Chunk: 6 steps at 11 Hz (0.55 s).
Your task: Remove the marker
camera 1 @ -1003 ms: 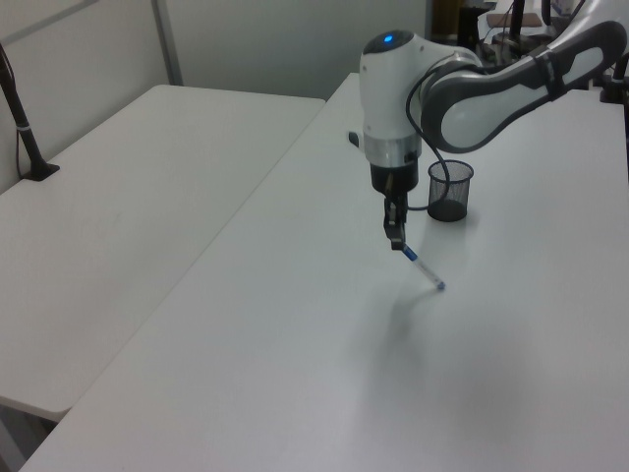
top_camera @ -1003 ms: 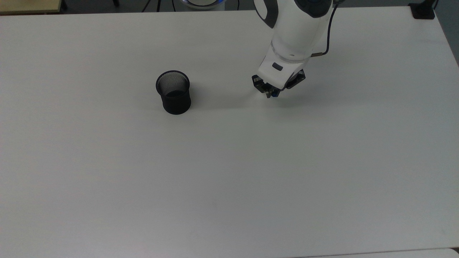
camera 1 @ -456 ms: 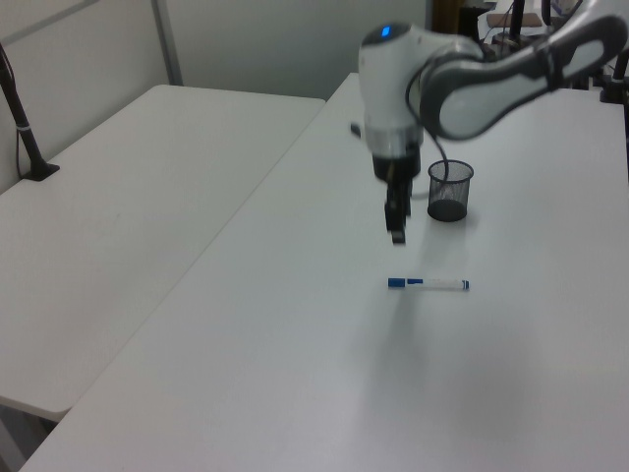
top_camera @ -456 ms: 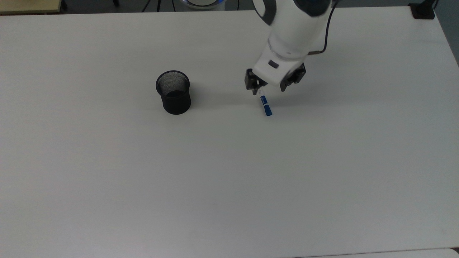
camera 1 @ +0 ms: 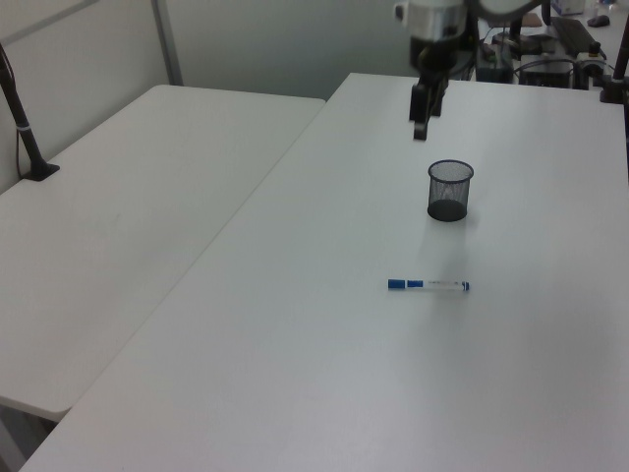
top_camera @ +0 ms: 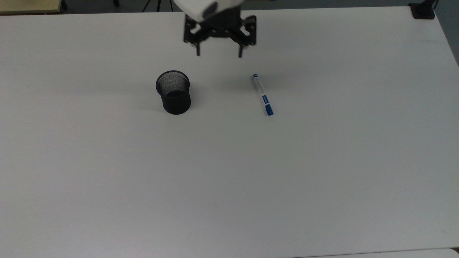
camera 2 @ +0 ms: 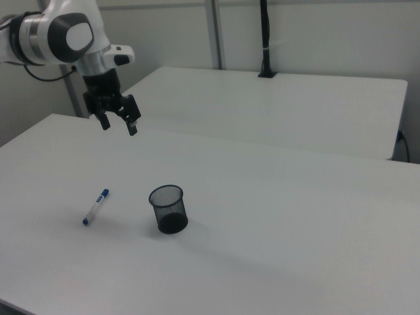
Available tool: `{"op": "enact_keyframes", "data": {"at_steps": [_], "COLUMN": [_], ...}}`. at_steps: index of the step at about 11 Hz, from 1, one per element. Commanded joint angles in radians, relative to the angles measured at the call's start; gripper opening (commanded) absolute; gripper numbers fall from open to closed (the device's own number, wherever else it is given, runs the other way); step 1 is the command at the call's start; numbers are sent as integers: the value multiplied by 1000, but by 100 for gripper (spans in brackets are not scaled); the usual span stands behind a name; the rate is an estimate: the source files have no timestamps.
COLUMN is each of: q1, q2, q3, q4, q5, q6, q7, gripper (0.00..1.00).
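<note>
In the top view, your gripper (top_camera: 218,55) hangs at the upper middle of the frame, its two fingers spread wide with nothing between them. The marker (top_camera: 263,95) lies flat on the white table (top_camera: 229,179), right of centre, with its blue cap toward the lower right. The black mesh cup (top_camera: 173,92) stands upright, well apart on the top view's left, and looks empty. With the marker out of the cup and lying loose on the table, the removal seems done, and the arm seems to be clear of both things. Compared with half a second ago, the marker lies in the same spot, but the gripper has risen and swung from just above the marker toward the top edge. A second ago the marker was clamped in the fingers, tilted, with one end near the table.

In the left view, the gripper (camera 1: 421,126) sits near the top of the frame, higher than the cup (camera 1: 449,190) and nearer the camera, seen edge-on. The marker (camera 1: 428,285) lies level in the middle of the frame, in front of the cup and not touching it.

In the right view, the gripper (camera 2: 119,125) is high at the upper left, fingers splayed and holding nothing. The marker (camera 2: 96,207) lies at the lower left, near the cup (camera 2: 168,209) but apart from it.
</note>
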Motion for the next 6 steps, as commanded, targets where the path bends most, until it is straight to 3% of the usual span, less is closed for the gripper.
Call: {"op": "enact_keyframes", "data": {"at_steps": [1, 3, 6], "q1": [-126, -273, -279], "q2": [-136, -173, -172], "q3": [42, 158, 163], "q4": [-63, -63, -56], "q5": [6, 7, 9], "q6": [-52, -78, -107], "q7": [-7, -30, -28], "gripper": [100, 100, 100]}}
